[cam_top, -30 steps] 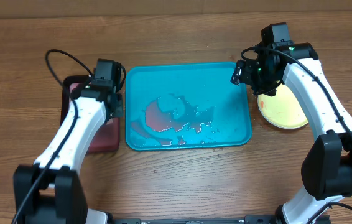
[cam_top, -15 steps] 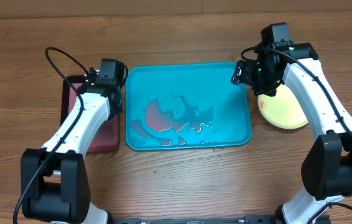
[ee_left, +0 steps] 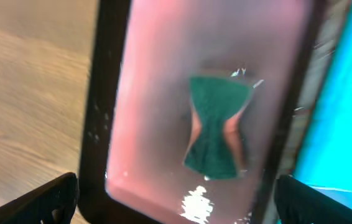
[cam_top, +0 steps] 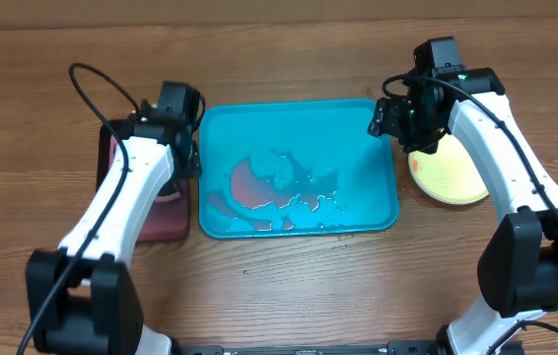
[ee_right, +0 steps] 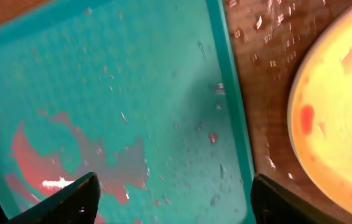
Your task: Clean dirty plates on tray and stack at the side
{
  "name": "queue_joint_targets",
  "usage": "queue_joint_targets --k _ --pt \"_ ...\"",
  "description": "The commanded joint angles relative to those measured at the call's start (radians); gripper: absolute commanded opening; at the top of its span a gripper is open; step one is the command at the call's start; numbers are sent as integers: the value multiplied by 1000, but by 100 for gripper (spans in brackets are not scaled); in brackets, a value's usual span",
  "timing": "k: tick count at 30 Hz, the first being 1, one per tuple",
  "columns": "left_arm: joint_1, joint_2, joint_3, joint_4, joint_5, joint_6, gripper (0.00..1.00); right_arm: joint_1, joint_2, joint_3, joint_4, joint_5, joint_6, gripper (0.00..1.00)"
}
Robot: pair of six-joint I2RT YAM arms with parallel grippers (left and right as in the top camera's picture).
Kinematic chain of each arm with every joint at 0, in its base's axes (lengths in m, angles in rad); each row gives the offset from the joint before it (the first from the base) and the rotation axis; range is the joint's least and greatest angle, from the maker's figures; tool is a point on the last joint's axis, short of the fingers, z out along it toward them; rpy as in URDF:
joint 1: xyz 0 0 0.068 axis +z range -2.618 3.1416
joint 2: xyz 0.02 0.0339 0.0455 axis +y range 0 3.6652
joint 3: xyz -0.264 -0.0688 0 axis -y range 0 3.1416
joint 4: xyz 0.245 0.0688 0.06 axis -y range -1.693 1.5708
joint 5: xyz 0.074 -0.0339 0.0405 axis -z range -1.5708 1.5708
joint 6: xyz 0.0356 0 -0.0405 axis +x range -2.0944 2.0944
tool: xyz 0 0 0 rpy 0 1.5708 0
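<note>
yellow plate (cam_top: pixel 449 177), smeared red, lies just right of the turquoise tray (cam_top: pixel 358 138). right gripper (ee_right: pixel 176 194) hangs over the tray's right rim, fingers wide apart, empty. left of the tray, left gripper (ee_left: pixel 176 196) gapes empty above a green cloth (ee_left: pixel 216 127) in the black-rimmed tray (ee_left: pixel 101 93).

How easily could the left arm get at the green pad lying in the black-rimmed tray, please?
Probably easily: the left claw hangs open right above the green pad, which lies uncovered in the black-rimmed tray with nothing between them.
</note>
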Motion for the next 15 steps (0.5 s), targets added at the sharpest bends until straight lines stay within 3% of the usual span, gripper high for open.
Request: queue_joint_targets --k 1,2,4,5,15 --pt "-78 -129 78 -9 -11 -14 100 2 -72 69 -35 6 -65 79" --pt "-97 -146 83 -7 -11 -14 100 2 -86 80 -48 7 -76 80" --pt "-139 -182 85 -6 -11 -14 100 2 -134 113 -87 35 -80 97" --pt "-159 -195 85 -6 -10 -14 100 2 -167 132 -109 48 -89 100" --pt "-202 -188 82 -5 -9 -14 100 2 -502 200 -178 96 -98 100"
